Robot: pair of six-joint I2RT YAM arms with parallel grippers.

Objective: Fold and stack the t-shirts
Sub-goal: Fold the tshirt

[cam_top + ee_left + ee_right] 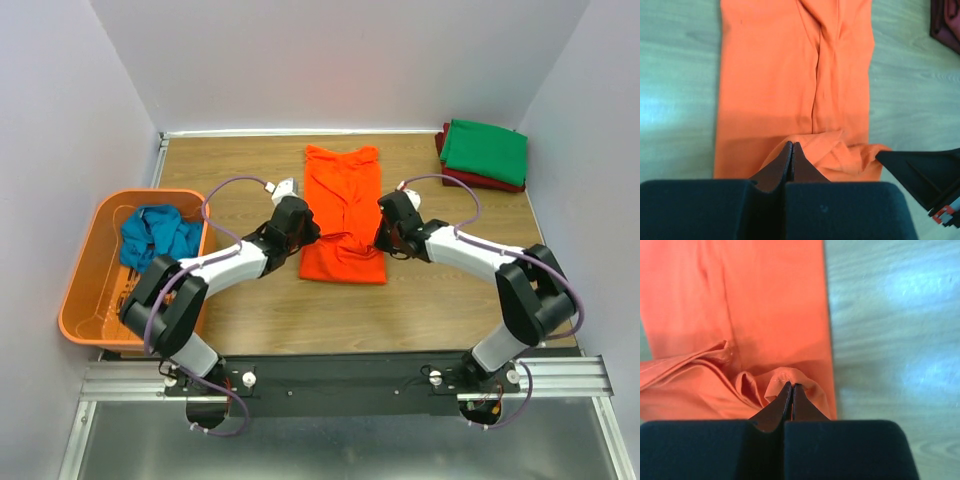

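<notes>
In the overhead view, we see a bright orange t-shirt (342, 205) lying lengthwise in the centre of the wooden tabletop (440, 310), already narrowed into a long strip with its sides turned in. The left claw (791, 146) is pinched closed on the left side of the strip's lower end. The right claw (791, 386) is pinched closed on the right side. In both wrist views the orange cloth bunches up around the closed tips.

We judge that the step in hand is the crosswise fold: the lower end is gripped on both sides, ready to be carried toward the top of the frame and laid over the far end. That next move calls for both arms lifting together and travelling evenly, so the hem stays straight and the strip does not twist.

At the upper right, a green t-shirt (485, 150) sits folded on a dark red t-shirt (490, 185), the stack where the orange one should go. At the left, a teal-blue t-shirt (155, 238) lies crumpled in an orange plastic basket (80, 280), not yet folded.

We can read no brand, label or writing anywhere.
</notes>
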